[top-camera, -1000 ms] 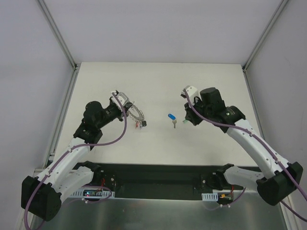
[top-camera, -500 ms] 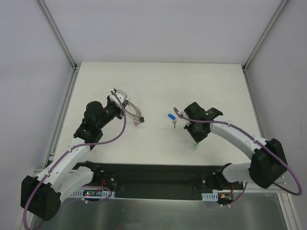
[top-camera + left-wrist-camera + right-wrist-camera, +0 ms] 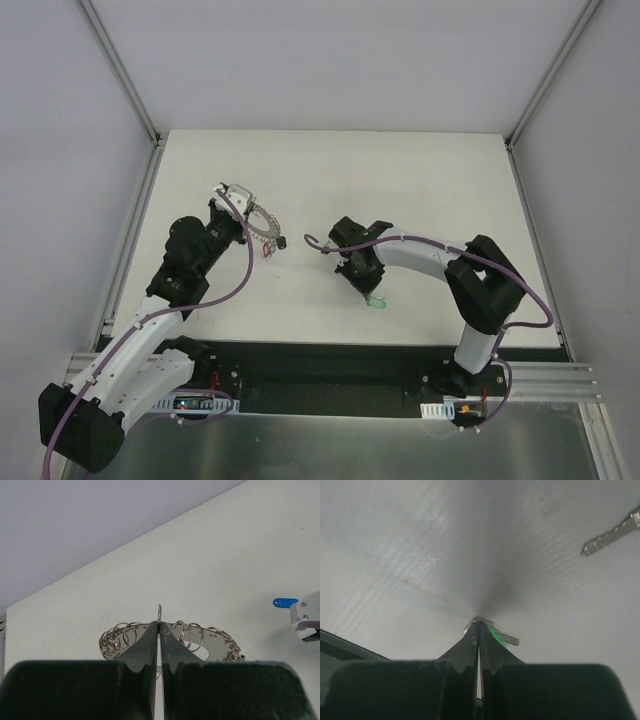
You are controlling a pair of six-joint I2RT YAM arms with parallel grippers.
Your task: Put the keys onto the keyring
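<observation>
Pinching together with no visible gap, the fingers of the left gripper (image 3: 159,626) hold 1 small upright loop on the rim of the keyring (image 3: 220,639). The keyring sits well above the table (image 3: 400,180), at about 9 o'clock from the table's centre.

The fingers of the right gripper (image 3: 478,625) are likewise pressed shut, tips down close to the table. The green-tagged key (image 3: 496,633) is caught at their point, its tag and blade projecting toward 4 o'clock.

The blue-tagged key (image 3: 285,602) lies loose on the table, at 3 o'clock in the left wrist view.

Assessment: neither of the 2 keys is on the ring yet. 1 is in hand but well apart from the ring. Carrying it across, threading it, and the whole handling of key 2 remain.
</observation>
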